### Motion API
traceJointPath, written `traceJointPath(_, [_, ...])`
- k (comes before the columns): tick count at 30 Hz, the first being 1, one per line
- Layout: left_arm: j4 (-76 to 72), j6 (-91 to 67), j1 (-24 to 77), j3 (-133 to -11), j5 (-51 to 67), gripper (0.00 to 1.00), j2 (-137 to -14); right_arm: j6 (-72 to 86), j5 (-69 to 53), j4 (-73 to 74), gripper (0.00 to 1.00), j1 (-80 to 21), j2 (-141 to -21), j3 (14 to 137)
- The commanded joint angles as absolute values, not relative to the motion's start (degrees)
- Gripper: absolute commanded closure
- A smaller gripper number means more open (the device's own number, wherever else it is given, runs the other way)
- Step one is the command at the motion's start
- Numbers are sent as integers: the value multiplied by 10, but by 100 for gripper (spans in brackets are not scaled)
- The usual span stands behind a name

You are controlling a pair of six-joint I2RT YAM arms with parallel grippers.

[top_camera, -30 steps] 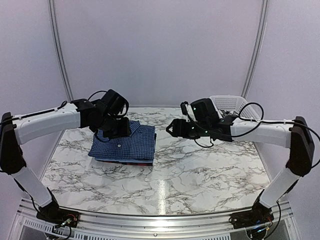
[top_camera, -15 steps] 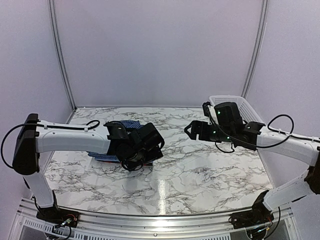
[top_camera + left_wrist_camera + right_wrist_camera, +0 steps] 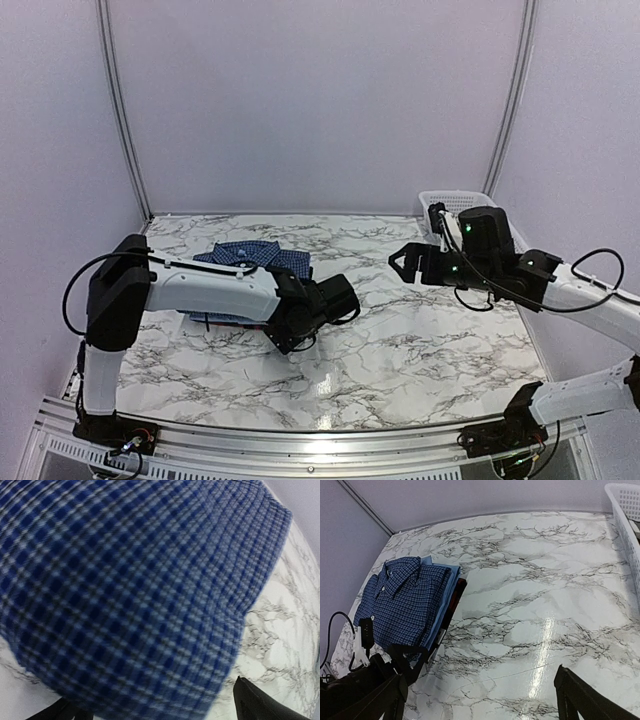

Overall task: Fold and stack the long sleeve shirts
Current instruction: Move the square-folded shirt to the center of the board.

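Note:
The long sleeve shirts lie folded in one stack (image 3: pixel 248 270) at the table's back left. The navy checked shirt (image 3: pixel 402 600) is on top, collar toward the far wall, with a light blue shirt (image 3: pixel 441 611) and a dark red one (image 3: pixel 458 591) showing at the edges below it. My left gripper (image 3: pixel 288 330) is open, low at the stack's near right corner. In the left wrist view the navy check (image 3: pixel 130 580) fills the frame between the black fingertips (image 3: pixel 255 702), and nothing is gripped. My right gripper (image 3: pixel 405 262) hangs open and empty above the table's right half.
A white lattice basket (image 3: pixel 455 202) stands at the back right corner, its rim (image 3: pixel 624 510) showing in the right wrist view. The marble table (image 3: pixel 420 340) shows bare between the stack and the basket. The left forearm (image 3: pixel 210 290) lies across the front of the stack.
Both grippers have opened wide. The left arm came down from above the stack to its near right corner. The right arm drew back to the right and rose.

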State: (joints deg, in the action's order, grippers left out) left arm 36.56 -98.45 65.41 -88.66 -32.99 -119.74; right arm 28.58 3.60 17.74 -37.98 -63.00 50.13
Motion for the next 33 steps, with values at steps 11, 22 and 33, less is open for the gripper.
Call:
traceJointPath(11, [496, -1044, 640, -1055, -388, 1, -1357, 280, 19, 213, 1, -375, -596, 486])
traceJointPath(22, [495, -1028, 573, -983, -372, 1, -1328, 284, 16, 209, 1, -374, -605, 482])
traceJointPath(33, [495, -965, 491, -964, -360, 1, -1316, 290, 23, 198, 2, -374, -631, 493])
